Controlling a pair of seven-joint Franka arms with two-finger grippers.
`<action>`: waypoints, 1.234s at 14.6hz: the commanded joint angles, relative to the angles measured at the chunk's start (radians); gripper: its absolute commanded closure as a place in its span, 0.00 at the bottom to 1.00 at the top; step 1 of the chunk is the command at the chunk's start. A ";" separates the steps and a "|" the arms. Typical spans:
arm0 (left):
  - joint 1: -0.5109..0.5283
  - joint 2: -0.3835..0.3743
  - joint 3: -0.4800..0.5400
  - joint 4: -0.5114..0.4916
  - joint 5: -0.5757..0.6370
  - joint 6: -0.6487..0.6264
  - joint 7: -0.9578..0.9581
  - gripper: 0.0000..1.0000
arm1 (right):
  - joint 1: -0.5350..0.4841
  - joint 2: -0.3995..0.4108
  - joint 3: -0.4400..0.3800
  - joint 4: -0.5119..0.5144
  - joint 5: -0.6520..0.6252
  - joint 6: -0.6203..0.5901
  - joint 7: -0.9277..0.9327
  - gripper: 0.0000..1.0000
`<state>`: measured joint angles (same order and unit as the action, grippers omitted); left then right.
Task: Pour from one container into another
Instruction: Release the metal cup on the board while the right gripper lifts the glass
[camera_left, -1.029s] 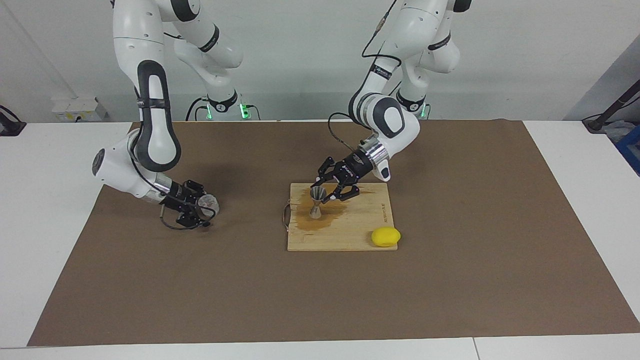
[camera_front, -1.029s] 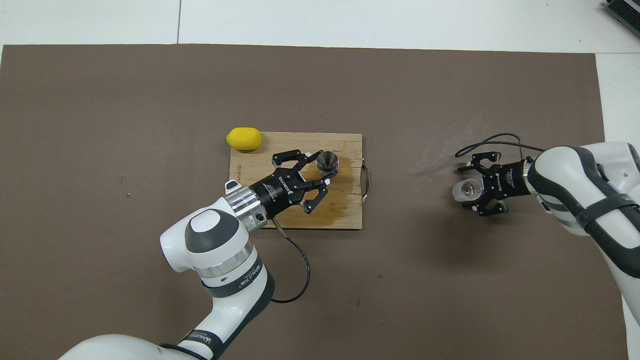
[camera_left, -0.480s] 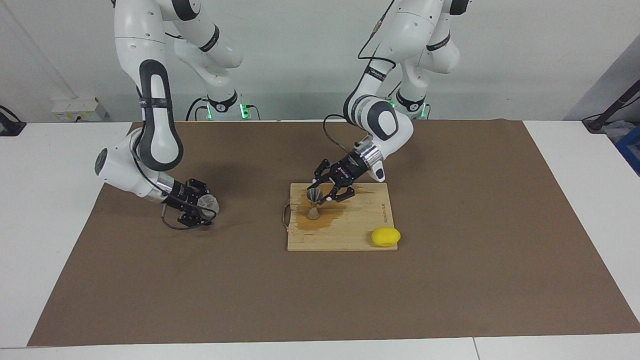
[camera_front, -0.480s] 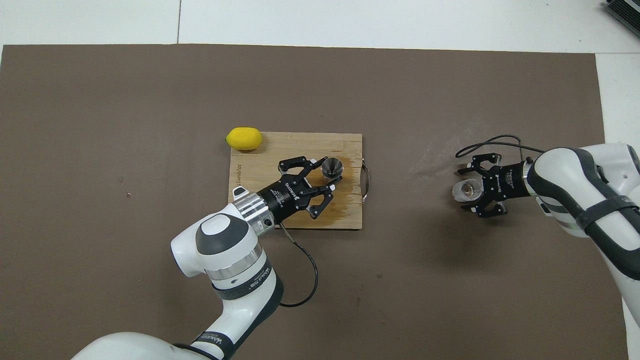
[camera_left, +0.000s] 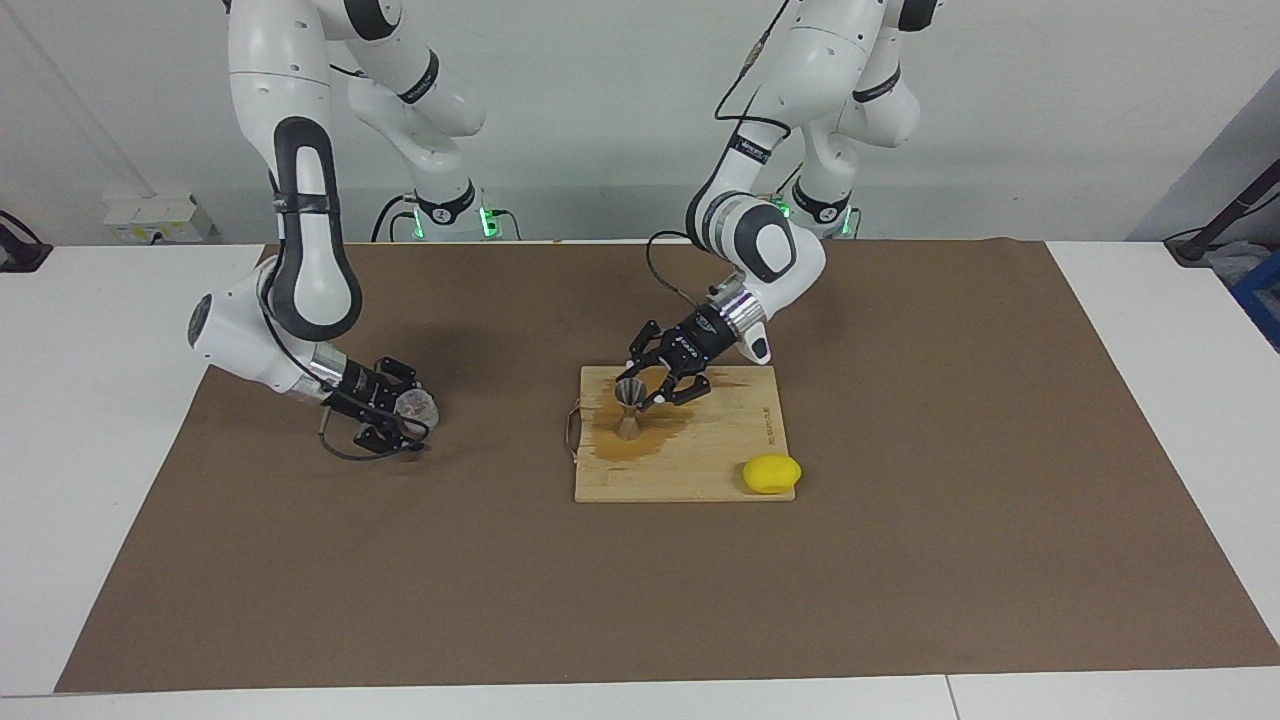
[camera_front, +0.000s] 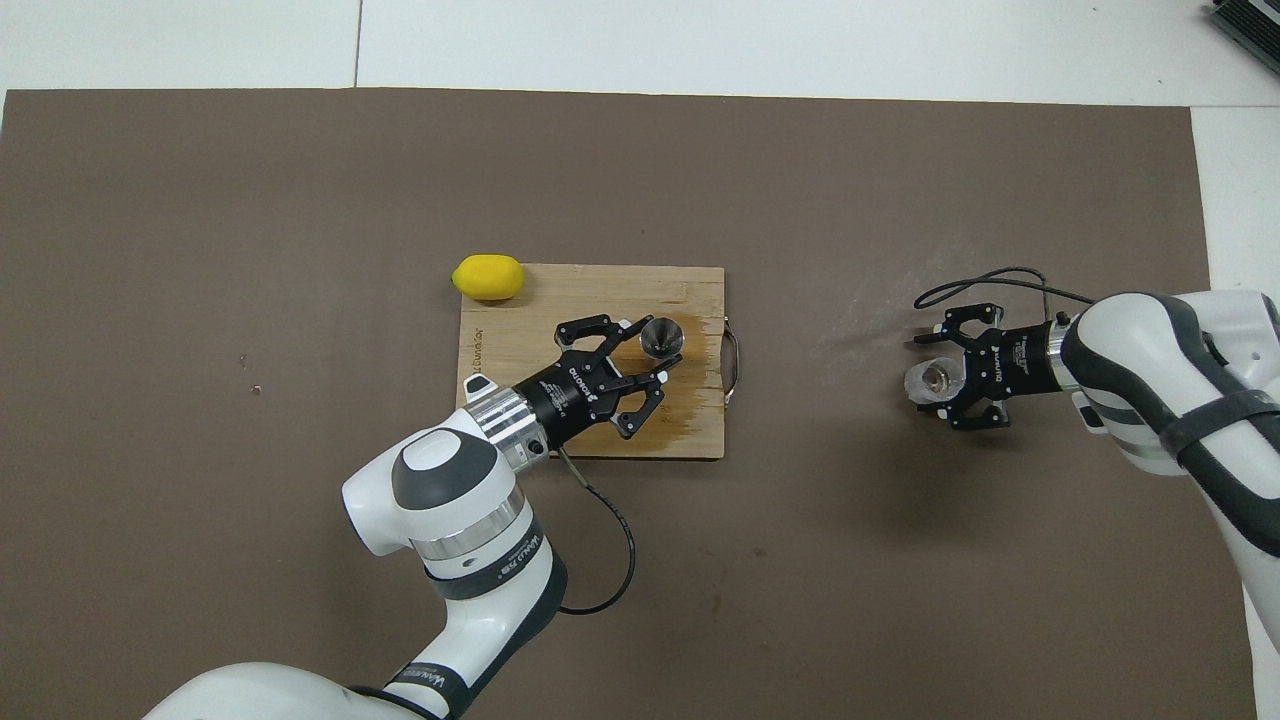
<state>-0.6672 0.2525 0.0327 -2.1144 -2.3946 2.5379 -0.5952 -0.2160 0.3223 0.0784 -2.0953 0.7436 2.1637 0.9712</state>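
The steel jigger (camera_left: 629, 406) stands upright on the wooden cutting board (camera_left: 720, 445); it also shows in the overhead view (camera_front: 661, 338). My left gripper (camera_left: 652, 388) is closed on the jigger, with a finger to either side of its upper cone (camera_front: 645, 349). My right gripper (camera_left: 404, 416) is open around the clear glass cup (camera_left: 416, 404), which stands on the brown mat toward the right arm's end of the table. In the overhead view the cup (camera_front: 927, 379) sits between that gripper's (camera_front: 934, 378) fingers.
A yellow lemon (camera_left: 771, 473) lies at the board's corner farthest from the robots, toward the left arm's end (camera_front: 487, 277). A wet brown stain spreads on the board around the jigger. A brown mat (camera_left: 900, 560) covers the table.
My left gripper has come down a little with the jigger, and its fingers still flank it. My right gripper around the cup has shifted only slightly.
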 joint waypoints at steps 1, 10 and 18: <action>-0.018 0.001 0.015 -0.003 -0.029 0.015 0.026 0.62 | -0.003 -0.028 0.006 -0.028 0.025 0.004 0.003 0.11; -0.022 -0.019 0.010 0.022 -0.023 0.090 0.014 0.00 | 0.004 -0.046 0.006 -0.028 0.025 0.011 -0.005 0.54; -0.011 -0.107 -0.090 0.108 -0.012 0.298 -0.057 0.00 | 0.139 -0.140 0.001 0.010 -0.012 0.015 0.231 0.61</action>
<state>-0.6750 0.1931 -0.0641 -2.0097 -2.3969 2.7893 -0.6268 -0.1046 0.2161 0.0796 -2.0886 0.7436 2.1669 1.1295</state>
